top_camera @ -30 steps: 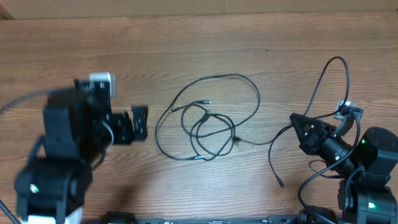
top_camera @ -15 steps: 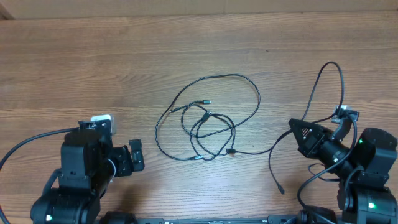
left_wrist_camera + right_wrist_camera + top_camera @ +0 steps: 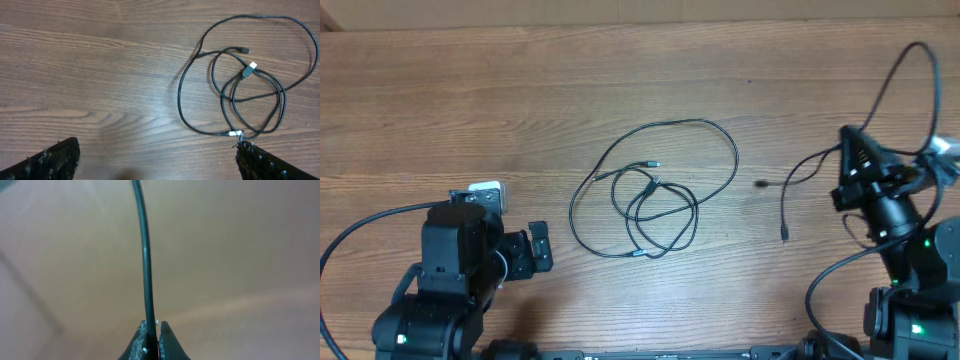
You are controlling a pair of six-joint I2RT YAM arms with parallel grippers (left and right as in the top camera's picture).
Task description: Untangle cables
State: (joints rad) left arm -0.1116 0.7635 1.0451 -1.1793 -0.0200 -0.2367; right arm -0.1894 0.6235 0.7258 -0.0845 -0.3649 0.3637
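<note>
- Right gripper (image 3: 154, 330): the fingers are pressed together and pinch one thin black cable (image 3: 145, 255), which rises straight out of the fingertips.
- In the overhead view this gripper (image 3: 847, 150) sits at the right of the wooden table (image 3: 470, 90). The held cable (image 3: 787, 200) droops from it in a slack curve, and its free plug end (image 3: 785, 237) lies well apart from the other cables.
- Left gripper (image 3: 155, 145): the fingers are spread wide and hold nothing. It sits at the near left of the table.
- Cable tangle (image 3: 655, 190): it lies at the centre of the table, touched by neither gripper. One wide outer loop encloses several smaller overlapping loops (image 3: 240, 90).
- Several small plug ends show inside the tangle, among them a light-tipped plug (image 3: 251, 65).
- Handling (judgement): the cords are light and limp with no useful stiffness. A lifted strand is likely to sag and drag any cord it crosses. The thin round jacket probably slips, so full finger closure is required.
- Grasp point (judgement): take hold just behind an exposed plug end, where the plug body acts as a stop against slipping.
- Alternative grasp point (judgement): the far arc of the outer loop, which runs clear of the other strands.
- Avoid the crossings, where two cords would be pinched together.
</note>
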